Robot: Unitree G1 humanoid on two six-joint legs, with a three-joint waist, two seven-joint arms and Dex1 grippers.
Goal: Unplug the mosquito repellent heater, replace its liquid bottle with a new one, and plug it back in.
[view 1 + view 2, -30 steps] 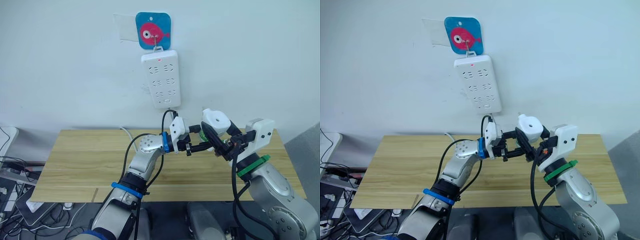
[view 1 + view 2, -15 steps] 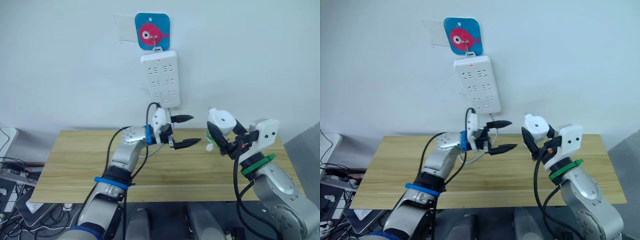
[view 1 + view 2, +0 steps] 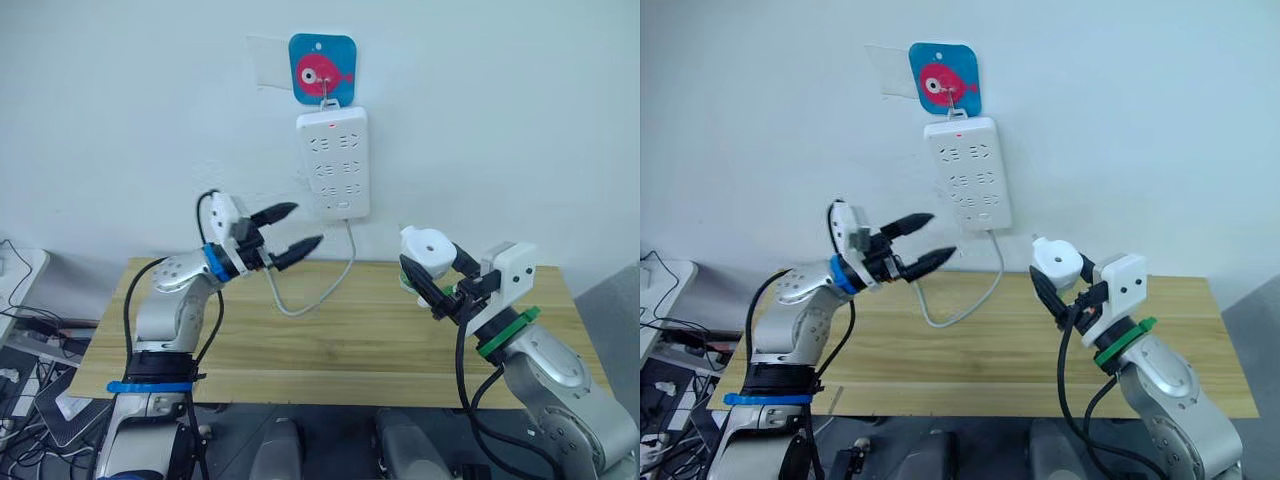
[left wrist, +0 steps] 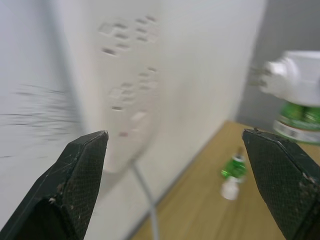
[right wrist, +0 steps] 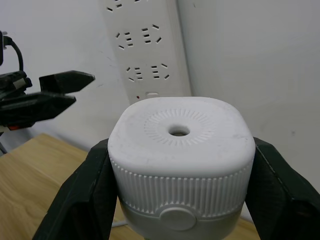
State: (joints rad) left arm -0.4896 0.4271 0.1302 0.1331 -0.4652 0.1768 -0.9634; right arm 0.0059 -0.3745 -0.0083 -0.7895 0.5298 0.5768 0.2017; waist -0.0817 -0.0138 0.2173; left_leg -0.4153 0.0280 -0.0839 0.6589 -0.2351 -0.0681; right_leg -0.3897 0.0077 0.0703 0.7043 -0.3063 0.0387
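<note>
The mosquito repellent heater (image 3: 424, 246), a small white rounded unit, is held over the right half of the table with my right gripper (image 3: 432, 268) shut on its sides. In the right wrist view its vented top (image 5: 179, 131) faces the camera. A green liquid bottle (image 4: 296, 116) hangs under it. Another small green bottle (image 4: 232, 175) with a white cap lies on the wood. My left gripper (image 3: 307, 223) is open and holds nothing, raised at the left, just left of the power strip's lower end.
A long white power strip (image 3: 335, 160) hangs on the wall from a fish-print hook (image 3: 322, 68). Its grey cable (image 3: 325, 290) loops down onto the wooden table (image 3: 320, 345). Cables and devices lie on the floor at the left (image 3: 25, 340).
My left gripper has drawn away from the heater, going left and up toward the wall, and has opened. The right gripper still holds the heater in about the same place. The camera has shifted.
</note>
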